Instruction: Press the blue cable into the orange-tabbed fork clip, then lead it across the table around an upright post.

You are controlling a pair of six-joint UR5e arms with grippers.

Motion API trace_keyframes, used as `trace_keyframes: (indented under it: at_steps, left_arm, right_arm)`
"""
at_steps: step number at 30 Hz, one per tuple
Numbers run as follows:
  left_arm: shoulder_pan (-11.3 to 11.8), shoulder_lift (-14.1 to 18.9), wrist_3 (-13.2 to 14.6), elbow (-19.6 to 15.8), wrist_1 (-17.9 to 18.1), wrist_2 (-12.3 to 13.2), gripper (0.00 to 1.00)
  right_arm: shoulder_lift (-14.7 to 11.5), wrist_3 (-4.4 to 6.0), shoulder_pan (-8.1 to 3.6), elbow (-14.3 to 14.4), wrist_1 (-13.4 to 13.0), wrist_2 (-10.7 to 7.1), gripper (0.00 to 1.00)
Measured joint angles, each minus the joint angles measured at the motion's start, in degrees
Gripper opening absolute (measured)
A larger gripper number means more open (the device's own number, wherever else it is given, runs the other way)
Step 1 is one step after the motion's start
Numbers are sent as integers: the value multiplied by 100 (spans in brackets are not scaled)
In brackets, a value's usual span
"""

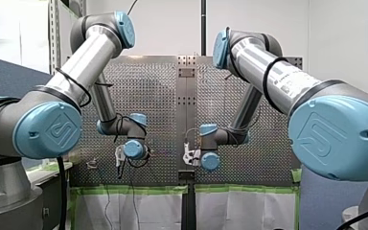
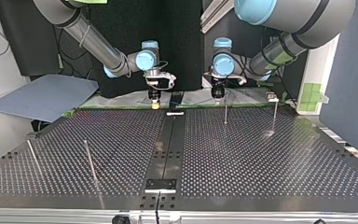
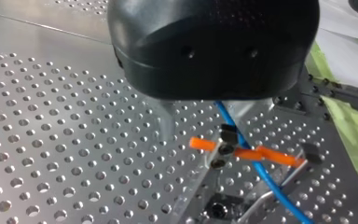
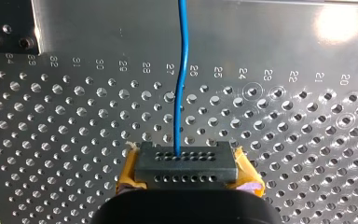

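Note:
In the left wrist view the blue cable (image 3: 261, 175) comes out from under my left gripper (image 3: 205, 129) and crosses the orange-tabbed fork clip (image 3: 235, 151) between its two orange tabs. The metal fingers (image 3: 166, 123) stand apart, one on each side of the cable, open. In the right wrist view my right gripper (image 4: 186, 179) has its yellow pads (image 4: 127, 173) shut on a black perforated block (image 4: 186, 164). The blue cable (image 4: 182, 70) runs out of that block and away over the table. Both grippers hang low at the table's far edge in the top view, left (image 2: 218, 93) and right (image 2: 154, 99).
Thin upright posts stand on the perforated table: two near my left gripper (image 2: 225, 112) (image 2: 275, 114), two towards the near corner at the top view's left (image 2: 89, 158) (image 2: 33, 156). A black strip (image 2: 168, 149) runs down the table's middle. A blue-grey sheet (image 2: 42, 95) lies beyond the table's edge.

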Motion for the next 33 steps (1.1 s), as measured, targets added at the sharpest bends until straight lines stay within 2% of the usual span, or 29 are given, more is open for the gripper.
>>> trace_keyframes:
  at_steps: [19, 25, 28, 33]
  left_arm:
    - [-8, 1, 14, 25, -15, -129, 0]
    - [-48, 109, 167, 197, -164, -152, 0]
    - [-101, 237, 249, 240, -294, -163, 0]
    - [-160, 498, 224, 253, -561, -187, 0]
  right_arm:
    - [-2, -2, -9, -19, 16, 0, 0]
    - [-53, -35, 10, -180, 215, 46, 0]
    - [-145, -53, 26, -237, 354, 75, 0]
    - [-378, -58, 51, -260, 603, 72, 0]
